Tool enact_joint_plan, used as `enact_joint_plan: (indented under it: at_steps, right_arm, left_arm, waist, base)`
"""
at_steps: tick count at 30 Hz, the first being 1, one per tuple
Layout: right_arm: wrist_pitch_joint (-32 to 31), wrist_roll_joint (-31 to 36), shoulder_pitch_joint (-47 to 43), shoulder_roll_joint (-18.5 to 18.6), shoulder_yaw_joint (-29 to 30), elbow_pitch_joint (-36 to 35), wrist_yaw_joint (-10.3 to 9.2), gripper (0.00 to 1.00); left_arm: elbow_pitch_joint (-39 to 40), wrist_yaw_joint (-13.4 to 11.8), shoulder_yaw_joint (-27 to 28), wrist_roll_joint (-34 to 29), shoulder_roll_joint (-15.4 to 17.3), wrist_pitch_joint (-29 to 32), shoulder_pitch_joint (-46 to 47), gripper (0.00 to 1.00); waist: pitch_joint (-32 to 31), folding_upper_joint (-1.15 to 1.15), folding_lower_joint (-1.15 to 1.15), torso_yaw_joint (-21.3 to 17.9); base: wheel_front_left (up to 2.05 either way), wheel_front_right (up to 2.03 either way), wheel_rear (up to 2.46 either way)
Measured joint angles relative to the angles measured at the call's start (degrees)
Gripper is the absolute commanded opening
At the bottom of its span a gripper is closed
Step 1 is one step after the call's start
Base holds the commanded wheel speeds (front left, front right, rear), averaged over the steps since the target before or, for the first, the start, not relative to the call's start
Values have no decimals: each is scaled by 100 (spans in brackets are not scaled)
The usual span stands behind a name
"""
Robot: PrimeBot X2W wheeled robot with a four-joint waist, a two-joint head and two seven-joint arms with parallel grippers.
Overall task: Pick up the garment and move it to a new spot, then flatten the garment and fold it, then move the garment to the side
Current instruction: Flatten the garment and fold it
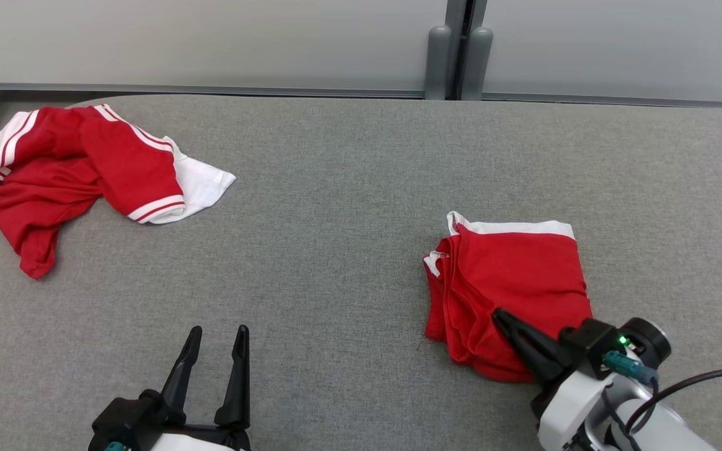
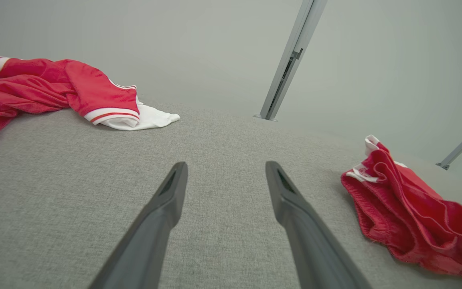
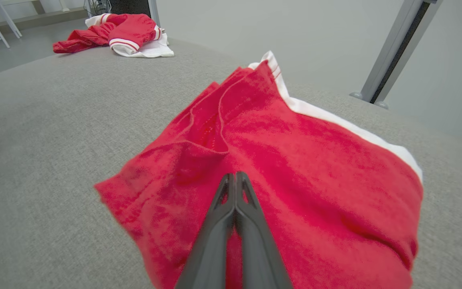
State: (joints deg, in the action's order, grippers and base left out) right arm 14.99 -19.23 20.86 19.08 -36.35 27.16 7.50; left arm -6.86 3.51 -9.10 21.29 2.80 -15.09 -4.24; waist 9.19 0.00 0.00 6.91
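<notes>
Left gripper (image 1: 219, 329) hovers at 7 o'clock over the bare grey table (image 1: 336, 219), jaws wide and holding nothing. Right gripper (image 1: 499, 314), at 5 o'clock, has its jaws pressed fully together, tips over the middle of the garment (image 1: 517, 275); whether cloth is pinched between them I cannot tell. That garment lies folded, red with a white band, at 4 o'clock. A crumpled red-and-white jersey (image 1: 79, 163) sits well apart at 10 o'clock.
</notes>
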Motion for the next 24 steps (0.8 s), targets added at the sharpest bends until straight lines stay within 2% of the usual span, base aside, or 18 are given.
enact_joint_plan:
  at_steps: [8,15,20,24]
  right_arm:
    - [0,-135,7,-330,-772,101,0,0]
    - [0,-159,93,-634,-1217,257,0,0]
    - [0,-243,-73,-681,-1277,197,0,0]
    - [1,-293,-372,-638,-753,-180,0,0]
  left_arm:
    - [-35,-1,-26,10,-1,0,-44,100]
    - [-79,-5,-65,46,-1,0,-113,100]
    - [-82,-56,-56,86,-1,0,-262,100]
    - [-26,-84,36,93,-1,0,-464,100]
  waist:
    - [-77,0,0,-81]
    - [-234,0,0,-128]
    - [-435,0,0,-203]
    - [-658,0,0,-298]
  base:
    - [0,0,0]
    - [0,0,0]
    - [0,0,0]
    - [0,0,0]
